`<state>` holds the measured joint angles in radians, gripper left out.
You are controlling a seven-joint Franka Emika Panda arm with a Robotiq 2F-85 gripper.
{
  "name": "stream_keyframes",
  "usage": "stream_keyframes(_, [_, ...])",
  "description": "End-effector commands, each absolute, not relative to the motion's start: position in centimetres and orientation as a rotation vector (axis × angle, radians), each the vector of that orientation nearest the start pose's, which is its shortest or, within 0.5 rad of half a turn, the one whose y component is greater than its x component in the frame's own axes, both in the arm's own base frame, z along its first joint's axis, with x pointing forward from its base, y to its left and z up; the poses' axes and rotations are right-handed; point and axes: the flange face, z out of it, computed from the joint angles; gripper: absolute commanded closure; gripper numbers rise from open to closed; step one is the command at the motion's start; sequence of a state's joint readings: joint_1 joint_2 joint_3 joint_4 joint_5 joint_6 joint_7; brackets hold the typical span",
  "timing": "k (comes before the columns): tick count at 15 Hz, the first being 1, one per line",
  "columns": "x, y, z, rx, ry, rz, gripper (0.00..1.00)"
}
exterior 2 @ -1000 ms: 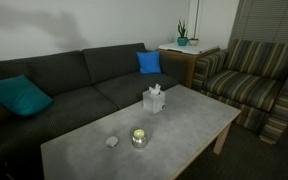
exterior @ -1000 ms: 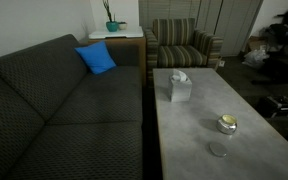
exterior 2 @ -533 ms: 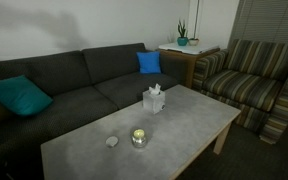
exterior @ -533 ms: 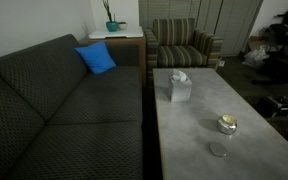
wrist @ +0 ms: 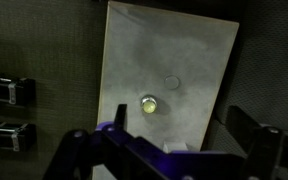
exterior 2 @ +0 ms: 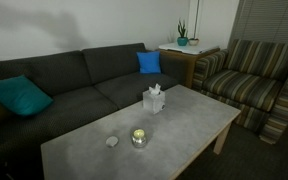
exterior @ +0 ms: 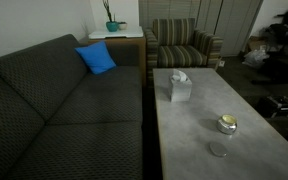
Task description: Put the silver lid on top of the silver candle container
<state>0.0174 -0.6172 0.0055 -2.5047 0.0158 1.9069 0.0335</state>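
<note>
Nothing has moved in the last second: your gripper [wrist: 169, 152], jaws wide apart, hangs high over the table [wrist: 189, 45], the lid [wrist: 172, 82] lying just beyond the candle tin [wrist: 149, 103].

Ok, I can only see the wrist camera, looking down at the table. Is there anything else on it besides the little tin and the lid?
Observer: Yes, a white tissue box stands on the table, apart from the silver candle container.
Operator: Is the lid flat or propped up?
Observer: The silver lid lies flat on the table, not touching the container.
Operator: What's next to the table?
Observer: A dark sofa runs along one long side, with a blue cushion on it.
</note>
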Motion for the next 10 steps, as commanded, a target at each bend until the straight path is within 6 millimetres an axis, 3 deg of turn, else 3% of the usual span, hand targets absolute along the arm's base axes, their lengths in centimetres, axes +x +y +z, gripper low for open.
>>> stream_keyframes(1, [36.5, 1.0, 49.3, -3.129, 0.026, -0.028, 0.0])
stream_keyframes(6, [37.9, 1.6, 48.2, -3.145, -0.012, 0.053, 0.0])
stream_keyframes(10, [40.7, 2.4, 45.7, -3.141, -0.064, 0.165, 0.0])
